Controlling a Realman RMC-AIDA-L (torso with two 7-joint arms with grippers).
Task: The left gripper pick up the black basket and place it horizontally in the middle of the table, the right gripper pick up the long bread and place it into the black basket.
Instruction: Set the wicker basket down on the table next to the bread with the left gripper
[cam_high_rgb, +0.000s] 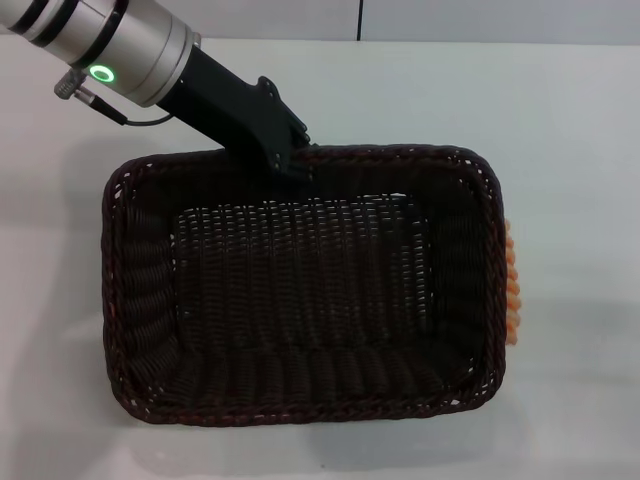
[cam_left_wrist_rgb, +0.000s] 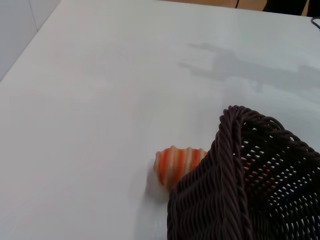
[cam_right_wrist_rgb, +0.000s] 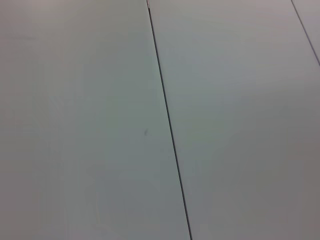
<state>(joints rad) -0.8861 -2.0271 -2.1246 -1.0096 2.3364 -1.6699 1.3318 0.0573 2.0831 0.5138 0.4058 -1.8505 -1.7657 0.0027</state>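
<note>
The black basket (cam_high_rgb: 300, 290) fills the middle of the head view, lying lengthwise left to right with its open side up. My left gripper (cam_high_rgb: 291, 162) comes down from the upper left and is shut on the basket's far rim. The long bread (cam_high_rgb: 511, 285), striped orange and cream, shows only as a thin strip past the basket's right side; the rest is hidden by the basket. In the left wrist view the bread (cam_left_wrist_rgb: 176, 162) lies on the white table (cam_left_wrist_rgb: 100, 100) and one end sticks out from behind the basket's corner (cam_left_wrist_rgb: 250, 190). My right gripper is out of view.
The white table (cam_high_rgb: 570, 120) stretches around the basket on all sides. A wall edge runs along the back. The right wrist view shows only a pale grey panel with a dark seam (cam_right_wrist_rgb: 167, 125).
</note>
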